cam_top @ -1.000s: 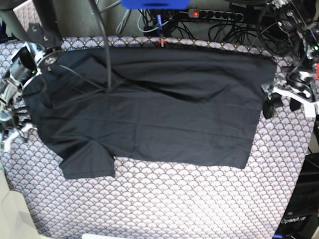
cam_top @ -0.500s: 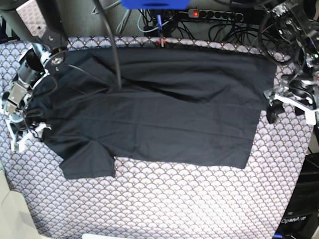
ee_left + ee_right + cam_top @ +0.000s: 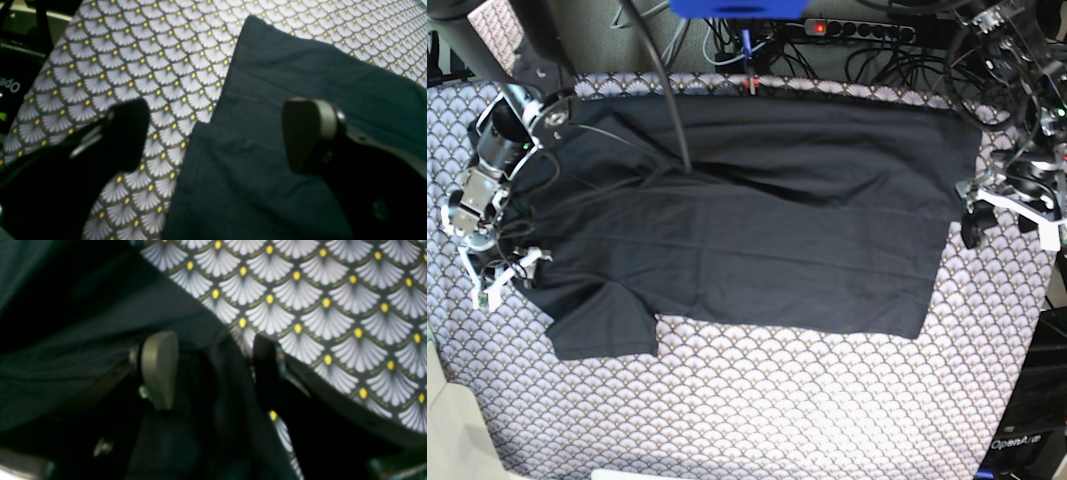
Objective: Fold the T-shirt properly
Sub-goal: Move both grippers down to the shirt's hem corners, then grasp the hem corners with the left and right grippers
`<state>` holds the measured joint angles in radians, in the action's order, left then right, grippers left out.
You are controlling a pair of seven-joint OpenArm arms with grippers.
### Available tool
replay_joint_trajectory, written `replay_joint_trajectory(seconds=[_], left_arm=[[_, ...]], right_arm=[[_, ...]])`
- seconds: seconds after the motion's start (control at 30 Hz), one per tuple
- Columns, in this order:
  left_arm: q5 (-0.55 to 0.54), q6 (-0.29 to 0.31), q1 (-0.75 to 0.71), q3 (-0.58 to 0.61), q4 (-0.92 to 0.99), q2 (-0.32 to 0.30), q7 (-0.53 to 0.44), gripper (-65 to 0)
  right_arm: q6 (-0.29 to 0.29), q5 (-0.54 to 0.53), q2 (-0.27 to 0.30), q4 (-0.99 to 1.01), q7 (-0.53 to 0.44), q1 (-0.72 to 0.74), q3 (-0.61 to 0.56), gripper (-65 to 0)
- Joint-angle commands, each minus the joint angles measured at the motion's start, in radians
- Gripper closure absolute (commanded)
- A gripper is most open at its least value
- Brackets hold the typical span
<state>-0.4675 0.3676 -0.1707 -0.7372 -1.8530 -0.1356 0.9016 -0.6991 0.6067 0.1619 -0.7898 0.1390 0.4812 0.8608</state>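
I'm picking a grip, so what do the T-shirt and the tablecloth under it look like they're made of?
T-shirt: soft matte knit cloth, probably cotton; it wrinkles and drapes in limp layers with no shine. Tablecloth: smooth printed sheet, fabric or coated cloth; it lies flat with a crisp fan pattern, though the weave isn't visible.

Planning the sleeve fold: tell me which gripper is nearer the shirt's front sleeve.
Right. The right gripper sits at the T-shirt's edge just above the sleeve; the left gripper is across the shirt at its hem.
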Motion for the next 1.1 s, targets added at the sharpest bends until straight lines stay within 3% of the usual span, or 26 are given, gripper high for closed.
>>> replay_joint_trajectory(seconds=[0.0,0.13,0.4,0.5,0.63,0.73,0.9,1.07], left_arm=[[-0.015,0.005,0.009,-0.003,-0.015,-0.014,-0.023,-61.8],[-0.014,0.005,0.026,-0.003,-0.012,0.0,-0.023,-61.8],[-0.012,-0.008,0.145,0.066,0.037,0.012,-0.023,-61.8],[-0.012,-0.101,0.227,0.118,0.109,0.003,-0.032,-61.8],[-0.012,-0.163,0.351,0.172,0.243,-0.02,-0.049,-61.8],[0.006,-0.181,0.411,0.219,0.362,-0.04,-0.144,-61.8],[0.154,-0.209,0.501,0.362,0.574,-0.046,-0.304,-61.9],[0.275,-0.21,0.596,0.4,0.841,-0.028,-0.467,-61.9]], right_arm=[[0.001,-0.012,0.014,-0.015,-0.023,0.026,-0.004,-36.5],[0.001,-0.012,0.011,-0.015,-0.026,0.0,-0.018,-33.1],[0.001,-0.012,0.006,-0.015,-0.026,-0.042,-0.096,0.0],[0.001,-0.012,0.006,-0.015,-0.025,-0.042,-0.096,0.0],[0.001,-0.012,0.011,-0.015,-0.025,-0.043,-0.096,0.0],[0.001,-0.012,0.011,-0.015,-0.022,-0.046,-0.097,0.0],[0.001,-0.012,0.008,-0.015,-0.02,-0.065,-0.104,0.0],[0.001,-0.012,0.008,-0.015,-0.016,-0.065,-0.104,0.0]])
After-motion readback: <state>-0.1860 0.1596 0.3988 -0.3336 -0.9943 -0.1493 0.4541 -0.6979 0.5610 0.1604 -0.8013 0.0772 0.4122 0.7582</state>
